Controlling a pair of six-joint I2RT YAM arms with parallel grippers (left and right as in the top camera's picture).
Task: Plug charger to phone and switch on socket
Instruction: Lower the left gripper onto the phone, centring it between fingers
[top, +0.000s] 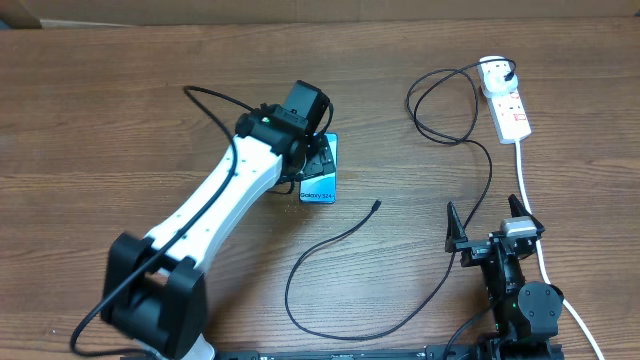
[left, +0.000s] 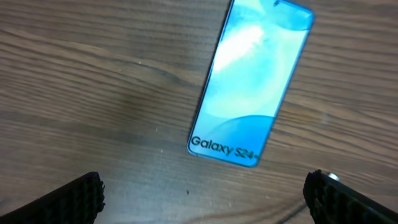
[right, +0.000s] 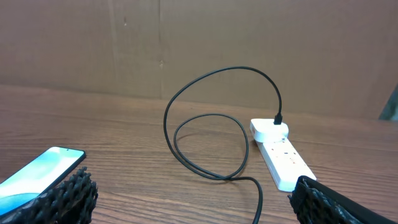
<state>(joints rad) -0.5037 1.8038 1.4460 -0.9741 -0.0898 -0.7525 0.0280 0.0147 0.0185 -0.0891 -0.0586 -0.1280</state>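
Observation:
The phone (top: 322, 186) lies flat on the wooden table, its blue-and-white screen up and "Galaxy S24" at its near end (left: 249, 81). My left gripper (top: 316, 160) hovers right over it, open and empty, the phone lying just beyond its fingertips (left: 202, 186). The charger's thin black cable (top: 470, 240) loops from the socket (top: 508, 100) across the table, and its plug tip (top: 375, 205) rests free to the right of the phone. My right gripper (top: 487, 222) stands open and empty near the front right, with the cable (right: 186, 158) and socket (right: 280, 152) ahead of it (right: 193, 196).
A white cord (top: 530, 215) runs from the socket down past my right arm to the front edge. A black plug (right: 278, 118) sits in the socket's far end. The phone's corner (right: 37, 171) shows at the left of the right wrist view. A brown wall stands behind the table.

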